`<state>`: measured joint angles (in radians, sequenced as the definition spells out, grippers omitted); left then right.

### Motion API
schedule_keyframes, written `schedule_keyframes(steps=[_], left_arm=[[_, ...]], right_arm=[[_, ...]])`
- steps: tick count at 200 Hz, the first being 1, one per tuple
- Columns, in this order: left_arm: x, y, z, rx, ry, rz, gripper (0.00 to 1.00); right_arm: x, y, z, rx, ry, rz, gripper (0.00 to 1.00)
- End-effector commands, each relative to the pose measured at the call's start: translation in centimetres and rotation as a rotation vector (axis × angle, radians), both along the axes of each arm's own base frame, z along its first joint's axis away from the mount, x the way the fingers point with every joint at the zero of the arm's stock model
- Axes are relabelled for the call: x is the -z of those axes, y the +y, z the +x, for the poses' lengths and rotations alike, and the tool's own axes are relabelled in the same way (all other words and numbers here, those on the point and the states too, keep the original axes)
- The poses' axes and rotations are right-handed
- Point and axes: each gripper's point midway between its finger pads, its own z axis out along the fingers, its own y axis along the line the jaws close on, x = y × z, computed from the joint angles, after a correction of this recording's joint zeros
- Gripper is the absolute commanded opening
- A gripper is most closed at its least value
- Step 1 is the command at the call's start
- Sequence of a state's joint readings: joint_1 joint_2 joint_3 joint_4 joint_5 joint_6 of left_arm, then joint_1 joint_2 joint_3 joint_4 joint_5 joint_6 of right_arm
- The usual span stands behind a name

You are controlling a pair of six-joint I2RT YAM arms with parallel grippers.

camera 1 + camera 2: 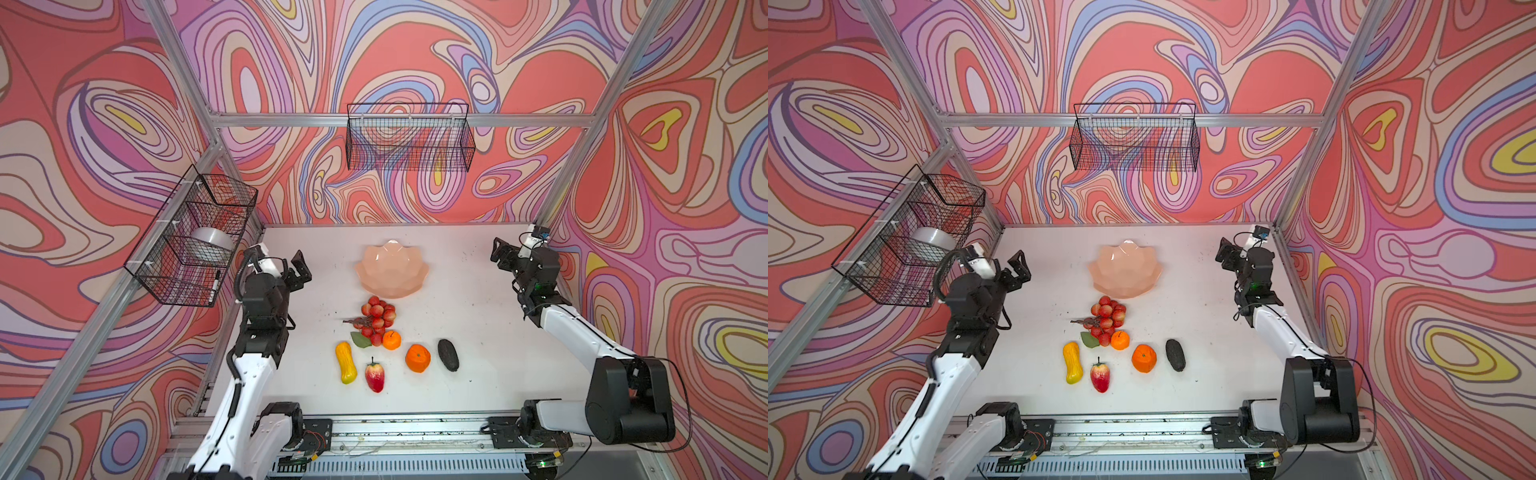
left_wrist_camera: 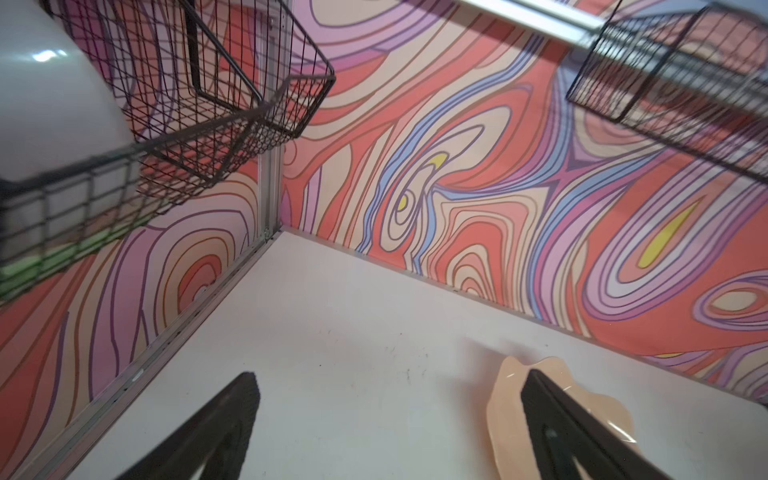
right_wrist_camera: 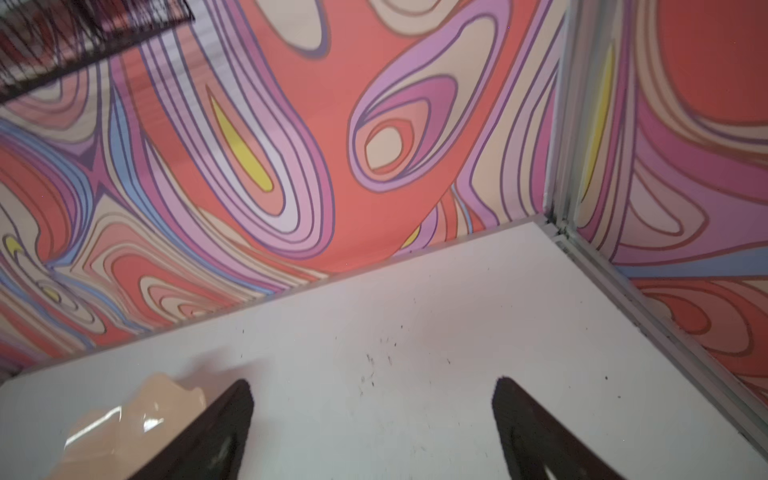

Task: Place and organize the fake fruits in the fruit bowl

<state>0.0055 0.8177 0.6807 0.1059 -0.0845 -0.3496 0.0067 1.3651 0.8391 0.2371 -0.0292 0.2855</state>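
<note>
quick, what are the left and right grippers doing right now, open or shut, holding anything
left gripper: open, jaws spread wide, holding nothing
right gripper: open, jaws spread wide, holding nothing

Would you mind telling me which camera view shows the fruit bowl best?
Either top view: the whole bowl sits unobstructed, with its scalloped rim clear all round. Both wrist views catch only a blurred part of it, cropped by the frame.
</note>
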Motion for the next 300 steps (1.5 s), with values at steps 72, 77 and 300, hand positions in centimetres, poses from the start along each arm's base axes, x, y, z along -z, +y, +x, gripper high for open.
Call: schedule_keyframes(steps=[72, 77, 300], left_arm=[[8.2, -0.6, -1.4, -0.011, 0.453, -0.130, 0.92], [8.2, -0.7, -1.4, -0.003, 0.461, -0.131, 0.92], [9.1, -2.5, -1.6, 0.079, 0.487, -0.207, 0.94]], right_arm=[[10.6, 13.2, -13.7, -0.347, 0.703, 0.040, 0.89], [11.0, 13.8, -14.5, -0.365, 0.719, 0.051, 0.89], [10.2, 17.5, -18.6, -0.170, 0.682, 0.018, 0.45]])
